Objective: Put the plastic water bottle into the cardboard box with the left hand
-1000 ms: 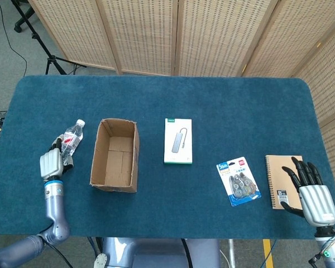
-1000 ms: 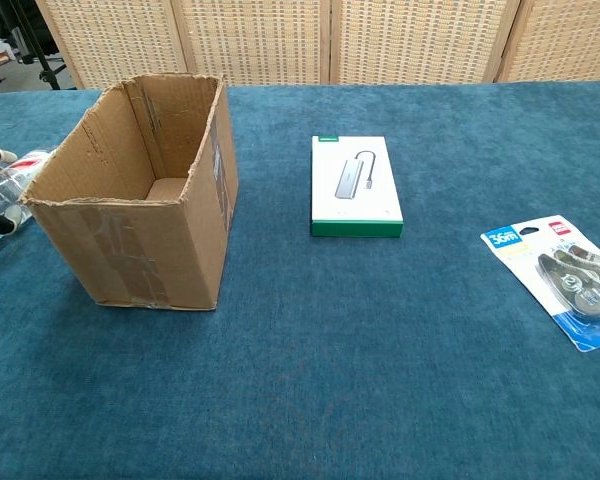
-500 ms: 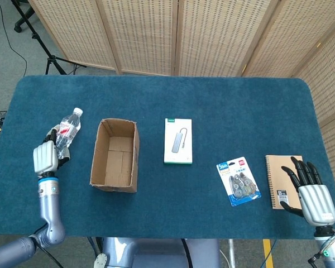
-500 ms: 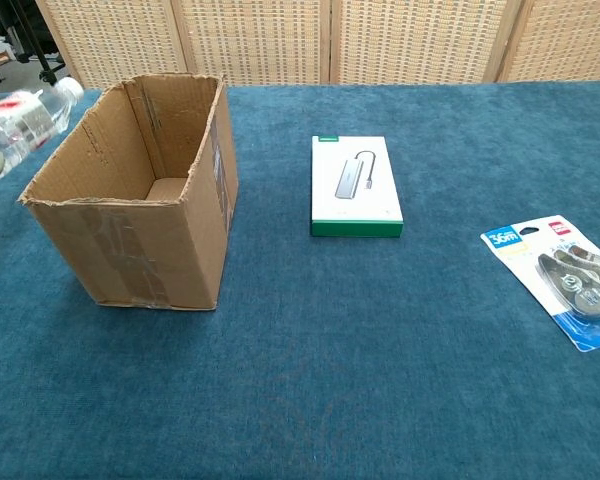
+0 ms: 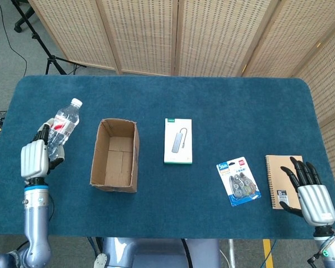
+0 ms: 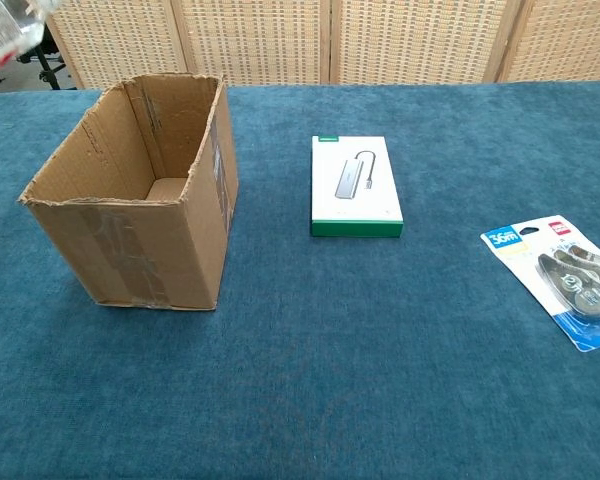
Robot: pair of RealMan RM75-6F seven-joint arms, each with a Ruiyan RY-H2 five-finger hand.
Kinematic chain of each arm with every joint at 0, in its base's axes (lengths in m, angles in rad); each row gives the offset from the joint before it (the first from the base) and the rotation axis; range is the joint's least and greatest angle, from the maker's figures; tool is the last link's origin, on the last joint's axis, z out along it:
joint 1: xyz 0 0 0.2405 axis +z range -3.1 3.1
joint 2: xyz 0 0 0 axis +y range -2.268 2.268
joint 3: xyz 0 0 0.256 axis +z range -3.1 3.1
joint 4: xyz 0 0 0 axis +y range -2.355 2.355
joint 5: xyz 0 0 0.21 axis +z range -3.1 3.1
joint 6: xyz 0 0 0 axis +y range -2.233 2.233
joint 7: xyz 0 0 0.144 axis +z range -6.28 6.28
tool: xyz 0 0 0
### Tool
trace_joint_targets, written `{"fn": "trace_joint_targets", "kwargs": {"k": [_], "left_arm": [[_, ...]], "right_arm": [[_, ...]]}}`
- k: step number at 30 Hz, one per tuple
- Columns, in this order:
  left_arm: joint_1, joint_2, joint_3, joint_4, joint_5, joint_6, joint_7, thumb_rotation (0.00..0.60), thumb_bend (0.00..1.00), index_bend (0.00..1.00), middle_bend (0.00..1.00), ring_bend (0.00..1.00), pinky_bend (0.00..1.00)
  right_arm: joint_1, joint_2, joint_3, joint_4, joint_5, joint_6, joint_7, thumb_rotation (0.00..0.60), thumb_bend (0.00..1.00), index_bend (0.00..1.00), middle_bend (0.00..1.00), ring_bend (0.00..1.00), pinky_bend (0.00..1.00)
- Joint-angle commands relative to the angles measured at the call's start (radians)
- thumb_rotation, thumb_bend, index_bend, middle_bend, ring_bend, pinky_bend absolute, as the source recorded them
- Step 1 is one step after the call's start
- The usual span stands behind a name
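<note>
Gripping the clear plastic water bottle (image 5: 61, 124) above the blue worktop (image 5: 223, 111), the left robot hand (image 5: 36, 158) hung beside the open brown cardboard box (image 5: 115, 154); the right robot hand (image 5: 311, 192) hovered spread, empty.

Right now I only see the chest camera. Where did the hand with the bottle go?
Observer: The left hand holds the plastic water bottle, left of the cardboard box.
Operator: Which way does the cap point?
Observer: Up and away from the robot, tilted toward the box.
Operator: Where's the other hand?
Observer: The right hand holds nothing, fingers spread, well above the near corner of the notebook.
</note>
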Motion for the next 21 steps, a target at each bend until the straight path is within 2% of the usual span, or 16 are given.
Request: {"fn": "trace_joint_targets", "kwargs": {"k": [1,6,14,21], "left_arm": [[0.007,0.018,0.006,-0.035,0.021,0.018,0.014,0.6,0.81,0.71,0.48,0.39,0.49],[-0.007,-0.005,0.014,-0.051,0.047,0.029,0.025,0.6,0.81,0.71,0.48,0.39,0.49],[-0.051,-0.14,0.043,0.017,0.197,0.069,-0.027,0.6,0.8,0.71,0.48,0.39,0.49],[-0.07,-0.211,0.059,0.026,0.236,0.075,-0.016,0.6,0.79,0.71,0.48,0.39,0.49]], "right_arm": [[0.0,-0.001,-0.001,0.0,0.0,-0.001,-0.002,0.6,0.14,0.15,0.0,0.0,0.0],[0.003,-0.001,-0.002,-0.002,0.0,-0.007,-0.005,0.6,0.14,0.15,0.0,0.0,0.0],[0.005,0.002,-0.001,0.0,0.002,-0.01,0.007,0.6,0.14,0.15,0.0,0.0,0.0],[0.005,0.004,-0.002,0.003,0.0,-0.01,0.017,0.6,0.14,0.15,0.0,0.0,0.0]]}}
